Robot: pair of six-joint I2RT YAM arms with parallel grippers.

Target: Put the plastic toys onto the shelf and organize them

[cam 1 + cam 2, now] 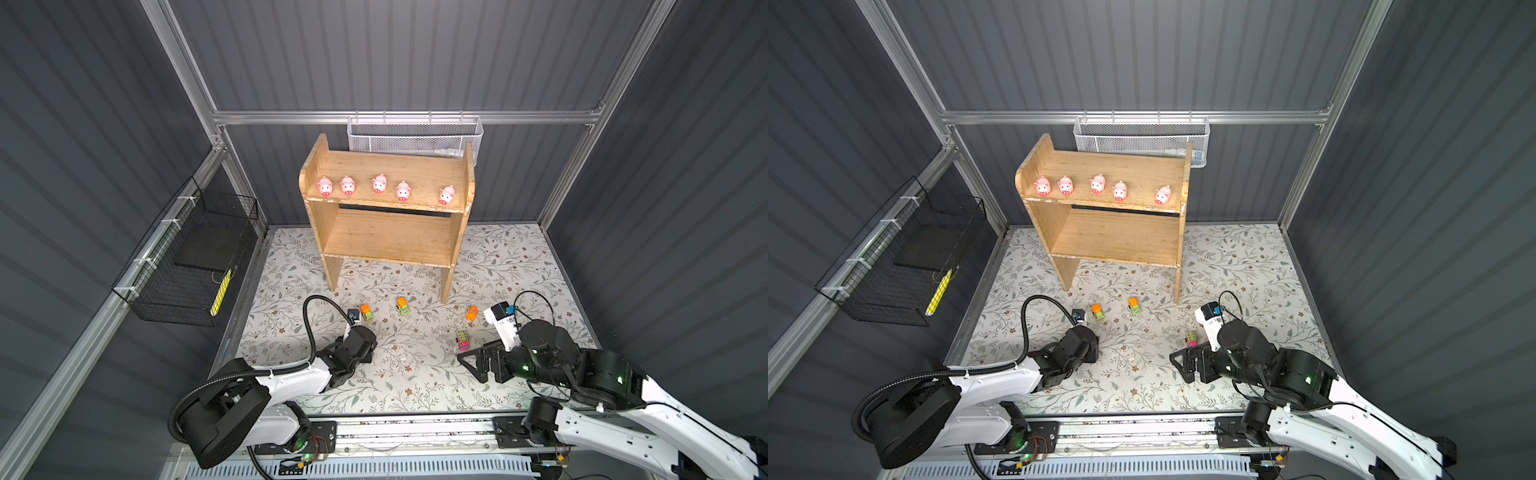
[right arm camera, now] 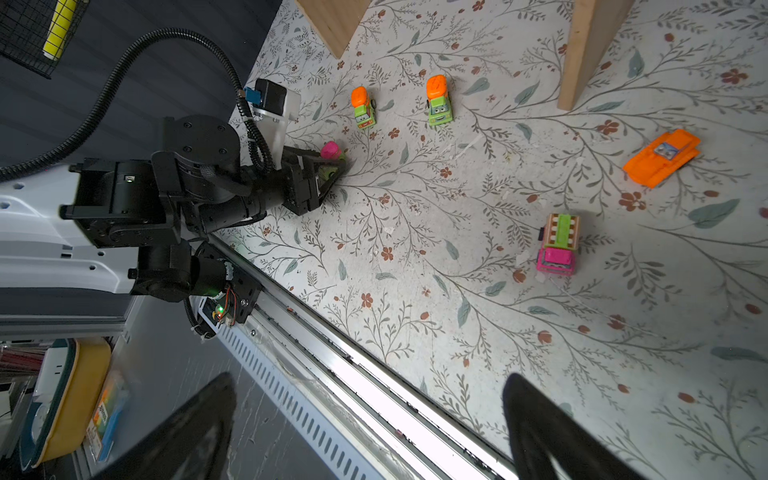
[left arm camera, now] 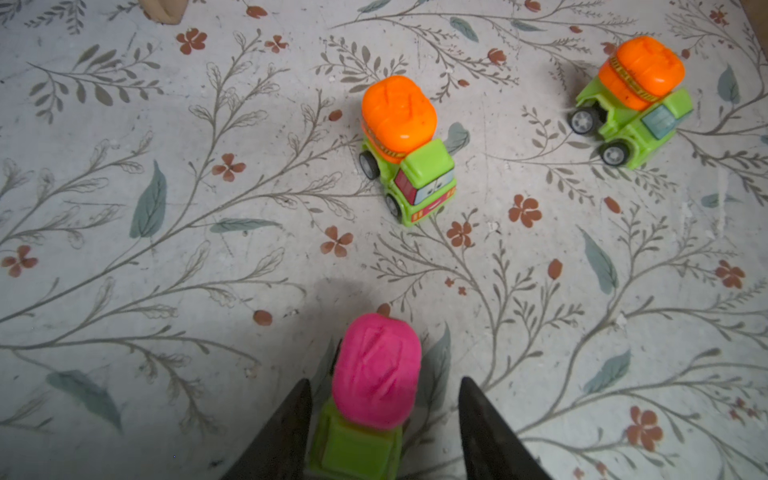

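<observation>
The wooden shelf [image 1: 386,237] stands at the back of the floral mat, with several pink pigs [image 1: 379,183] lined along its top tier. My left gripper [image 3: 385,379] is low over the mat and open. Its jaws straddle a lime truck with a pink drum [image 3: 376,370], with a gap on one side. Two lime trucks with orange drums [image 1: 366,312] [image 1: 402,306] stand just beyond it. An orange car [image 1: 471,312] and a pink-and-green truck [image 1: 462,340] lie near my right gripper [image 1: 467,359], which is wide open and holds nothing.
A white mesh basket [image 1: 415,137] hangs on the back wall behind the shelf. A black wire basket [image 1: 187,266] on the left wall holds a yellow item [image 1: 220,292]. A metal rail [image 1: 415,432] runs along the mat's front edge.
</observation>
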